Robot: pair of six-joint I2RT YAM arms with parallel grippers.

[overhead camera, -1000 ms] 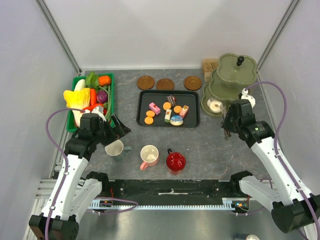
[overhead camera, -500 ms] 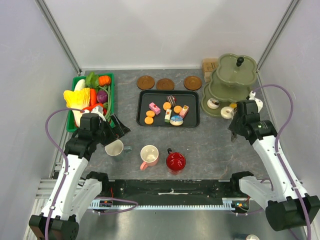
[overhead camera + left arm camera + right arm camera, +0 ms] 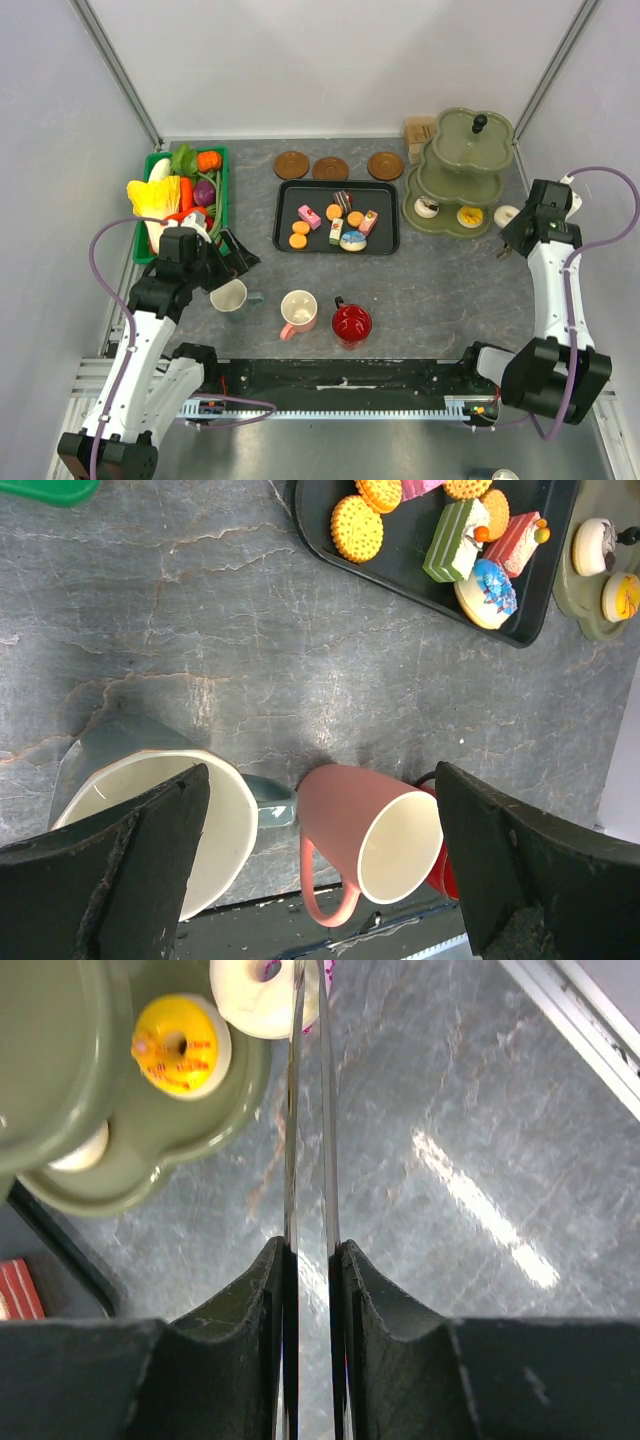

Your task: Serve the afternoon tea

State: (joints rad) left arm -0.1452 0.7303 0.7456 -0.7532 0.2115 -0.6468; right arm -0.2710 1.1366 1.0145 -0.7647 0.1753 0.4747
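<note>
A black tray (image 3: 385,244) holds several small toy cakes and biscuits (image 3: 336,222). The whitish mug (image 3: 229,297), pink mug (image 3: 299,310) and red mug (image 3: 351,323) stand near the front. My left gripper (image 3: 232,256) hangs open and empty over the whitish mug (image 3: 150,820) and pink mug (image 3: 370,830). My right gripper (image 3: 516,236) is shut on metal tongs (image 3: 308,1110), right of the green tiered stand (image 3: 460,170). A white round pastry (image 3: 262,1002) lies at the tongs' tips by the stand's rim; I cannot tell if it is gripped. A yellow pastry (image 3: 181,1045) and a white one (image 3: 428,207) sit on the bottom tier.
A green basket (image 3: 222,190) of toy vegetables stands at the back left. Three brown saucers (image 3: 331,167) lie behind the tray. Small tan blocks (image 3: 419,130) sit behind the stand. Walls close in both sides.
My right arm has swung right and back, away from the front of the stand, taking the tongs along. A yellow pastry now lies on the bottom tier. The left arm has not moved.
</note>
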